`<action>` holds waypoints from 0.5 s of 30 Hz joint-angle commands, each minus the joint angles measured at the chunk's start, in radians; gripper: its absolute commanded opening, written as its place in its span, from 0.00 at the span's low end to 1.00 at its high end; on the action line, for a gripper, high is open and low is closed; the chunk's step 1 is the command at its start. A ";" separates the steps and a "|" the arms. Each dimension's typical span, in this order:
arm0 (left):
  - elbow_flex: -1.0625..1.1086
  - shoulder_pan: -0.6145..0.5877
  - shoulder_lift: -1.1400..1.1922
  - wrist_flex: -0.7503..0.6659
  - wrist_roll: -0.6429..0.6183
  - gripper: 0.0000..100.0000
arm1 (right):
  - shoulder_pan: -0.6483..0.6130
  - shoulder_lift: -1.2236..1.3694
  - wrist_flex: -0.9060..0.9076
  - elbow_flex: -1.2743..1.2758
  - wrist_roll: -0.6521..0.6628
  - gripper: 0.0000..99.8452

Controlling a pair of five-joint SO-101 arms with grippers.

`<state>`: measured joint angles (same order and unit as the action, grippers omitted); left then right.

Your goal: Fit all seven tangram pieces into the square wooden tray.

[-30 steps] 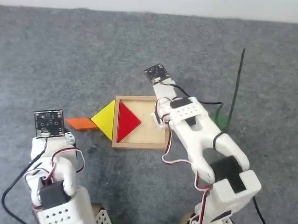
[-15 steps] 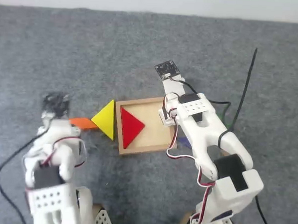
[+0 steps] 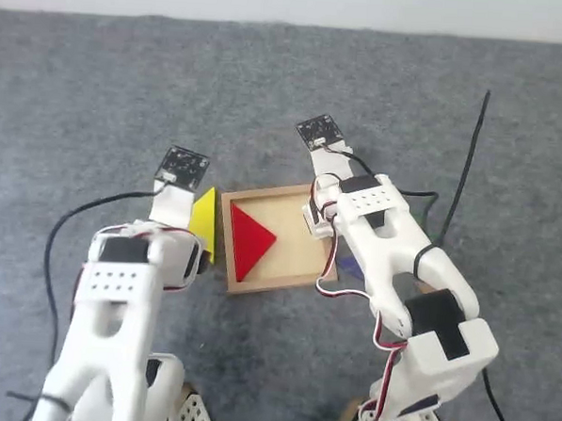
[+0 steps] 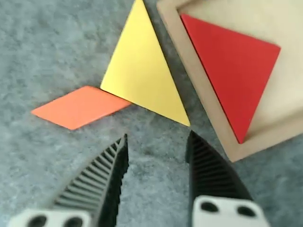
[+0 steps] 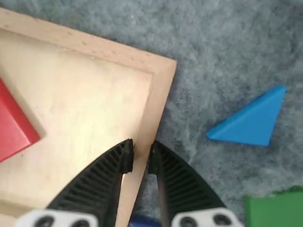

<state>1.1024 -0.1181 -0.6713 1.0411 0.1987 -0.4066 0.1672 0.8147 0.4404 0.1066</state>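
The square wooden tray [image 3: 268, 189] lies in the middle of the grey surface [image 3: 99, 88], turned a little askew, with the two arms either side of it. Only one piece sits inside, a big red triangle [image 3: 249, 240], tucked against the tray wall nearest the left arm [image 3: 127, 278]. Just outside that same wall lies a yellow triangle [image 3: 205, 221], with its long edge running beside the wood. An orange parallelogram [image 4: 78, 106] touches the yellow triangle's corner on the side away from the tray.

The left claw [image 4: 156, 139] hangs over bare surface close to the yellow and orange pieces. Its jaws are spread well apart and there is nothing between them.

The right arm [image 3: 391, 263] leans over the opposite side of the tray. Its claw, the right claw [image 5: 141, 146], is pinched nearly closed on the tray's wall near a corner, with one finger inside the tray and the other outside it. Out on the surface beyond that wall lie a blue triangle [image 5: 253, 123] and, near it, the corner of a green piece [image 5: 277, 208], both apart from the tray.
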 commanded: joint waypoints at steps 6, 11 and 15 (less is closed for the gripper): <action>-0.105 0.002 0.219 -0.155 0.310 0.20 | 0.018 -0.002 0.004 -0.041 -0.005 0.01; -0.134 -0.003 0.267 -0.212 0.520 0.20 | 0.018 -0.002 0.002 -0.041 -0.006 0.01; -0.205 0.002 0.318 -0.218 0.569 0.22 | 0.016 -0.004 0.002 -0.041 -0.006 0.01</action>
<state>1.0027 -0.1197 -0.3874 0.8477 0.7188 -0.4066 0.1718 0.8147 0.4404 0.1066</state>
